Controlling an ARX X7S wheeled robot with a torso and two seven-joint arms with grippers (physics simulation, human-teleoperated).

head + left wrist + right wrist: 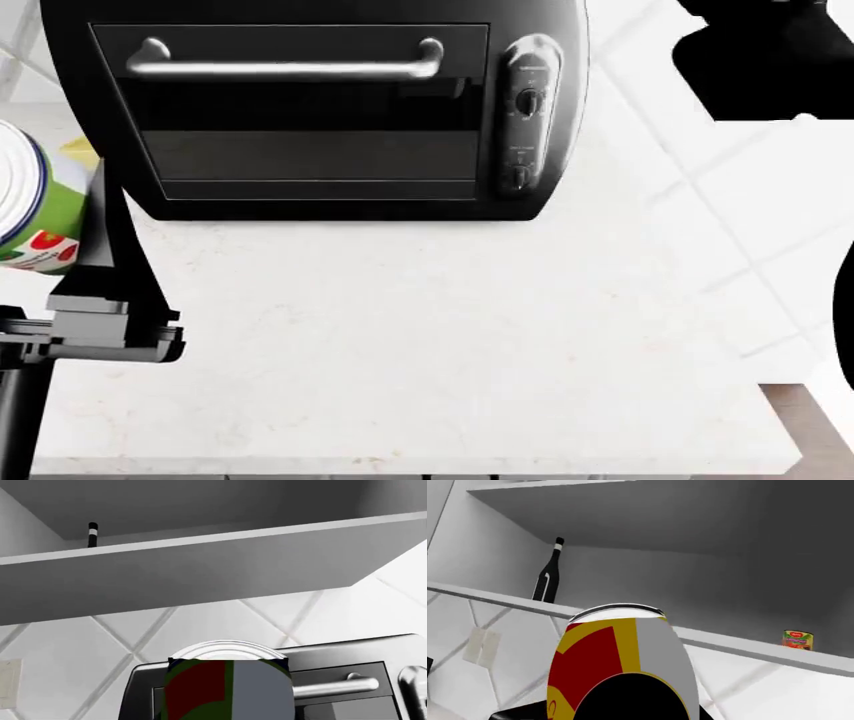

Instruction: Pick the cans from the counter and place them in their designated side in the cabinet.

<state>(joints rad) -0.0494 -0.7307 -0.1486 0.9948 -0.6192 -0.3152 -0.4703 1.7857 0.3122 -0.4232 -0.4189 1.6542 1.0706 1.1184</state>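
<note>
Cans lifted off counter (441, 340): green can (227, 687) clenched in left gripper (60, 230), red can (620, 665) in right, cabinet (707, 640) above fingertips. Next: raise, sort by side.

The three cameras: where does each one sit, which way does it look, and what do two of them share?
Head view: looks down on the counter and toaster oven; left gripper with the green-labelled can shows.
Left wrist view: looks up past that can at the cabinet shelf.
Right wrist view: looks up past the red can into the cabinet.
Shared: a dark bottle in both wrist views.
</note>
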